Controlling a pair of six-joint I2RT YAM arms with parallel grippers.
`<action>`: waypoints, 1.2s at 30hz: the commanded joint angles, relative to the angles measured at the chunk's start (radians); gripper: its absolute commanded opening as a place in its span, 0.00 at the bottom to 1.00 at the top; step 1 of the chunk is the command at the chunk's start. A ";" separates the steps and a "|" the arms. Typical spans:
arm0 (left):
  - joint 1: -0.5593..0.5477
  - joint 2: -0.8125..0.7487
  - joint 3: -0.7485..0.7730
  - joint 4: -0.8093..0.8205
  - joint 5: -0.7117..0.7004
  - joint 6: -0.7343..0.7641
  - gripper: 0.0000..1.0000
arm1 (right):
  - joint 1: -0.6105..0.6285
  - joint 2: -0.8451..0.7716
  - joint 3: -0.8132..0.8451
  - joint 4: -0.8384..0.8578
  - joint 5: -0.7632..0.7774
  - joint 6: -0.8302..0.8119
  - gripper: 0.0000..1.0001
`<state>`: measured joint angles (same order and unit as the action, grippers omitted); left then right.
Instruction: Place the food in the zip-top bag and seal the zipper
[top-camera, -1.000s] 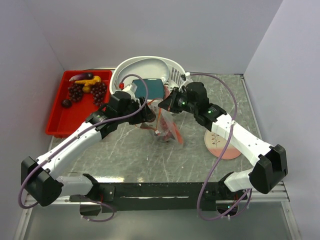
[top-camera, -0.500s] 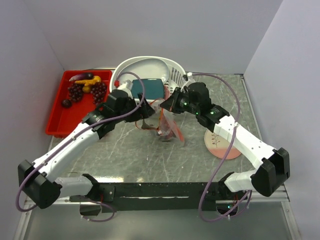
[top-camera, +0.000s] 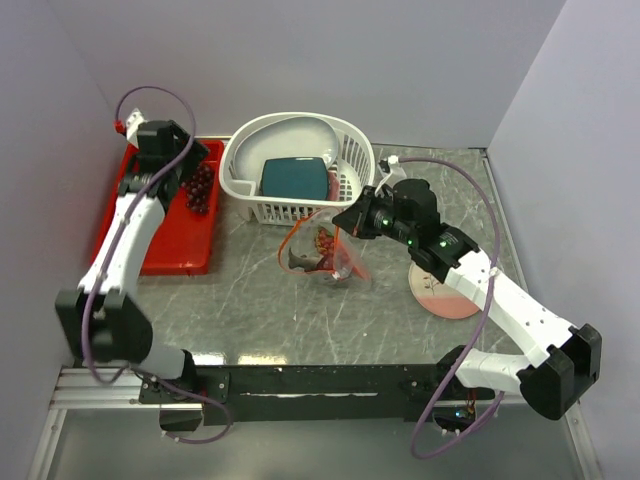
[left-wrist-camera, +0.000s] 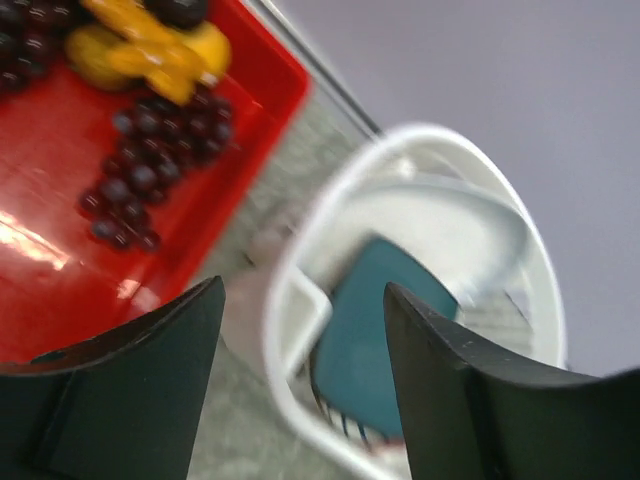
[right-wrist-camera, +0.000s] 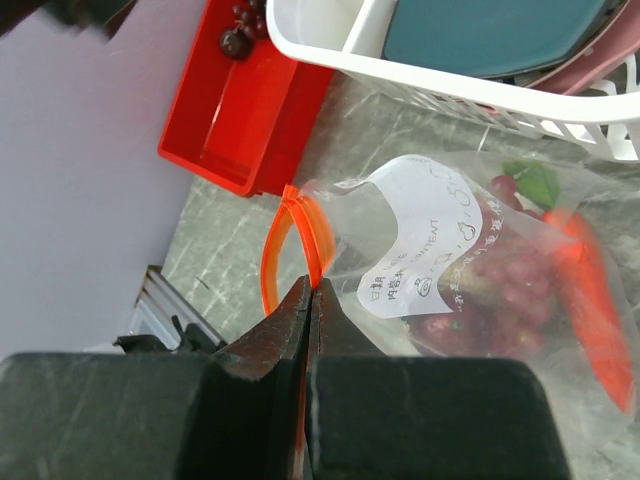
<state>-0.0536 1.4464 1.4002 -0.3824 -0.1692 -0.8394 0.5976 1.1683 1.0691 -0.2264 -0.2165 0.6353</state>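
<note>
The zip-top bag (top-camera: 328, 258) lies near the table's middle with its mouth open. It holds a grey fish (top-camera: 301, 262), grapes (top-camera: 325, 240) and an orange carrot (top-camera: 353, 263). My right gripper (top-camera: 349, 222) is shut on the red-orange zipper (right-wrist-camera: 292, 232), at its end on the bag's mouth edge (right-wrist-camera: 313, 283). The carrot (right-wrist-camera: 592, 300) and grapes (right-wrist-camera: 478, 292) show through the plastic. My left gripper (top-camera: 181, 158) is open and empty above the red tray (top-camera: 165, 250). In the left wrist view (left-wrist-camera: 305, 330) a grape bunch (left-wrist-camera: 150, 165) and a yellow fruit (left-wrist-camera: 150, 55) lie in the tray.
A white slotted basket (top-camera: 250, 205) with a teal dish (top-camera: 295, 178) stands at the back, just behind the bag. A round pink-and-cream plate (top-camera: 440, 290) lies under my right arm. Purple walls close in the left, back and right.
My left gripper has moved away from the bag and swung far left to above the red tray. My right gripper still holds the zipper and has shifted slightly right; the bag mouth hangs open.
</note>
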 joint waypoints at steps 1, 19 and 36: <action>0.101 0.213 0.150 0.010 -0.062 -0.067 0.69 | -0.005 -0.048 -0.026 0.035 0.005 -0.034 0.00; 0.261 0.720 0.485 -0.003 0.048 -0.178 0.69 | -0.004 -0.010 -0.044 0.073 -0.072 -0.025 0.00; 0.264 0.755 0.461 0.094 0.142 -0.185 0.27 | -0.004 0.021 -0.044 0.081 -0.070 -0.022 0.00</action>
<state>0.2089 2.2375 1.8503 -0.3210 -0.0406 -1.0409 0.5976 1.1820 1.0206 -0.1867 -0.2821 0.6224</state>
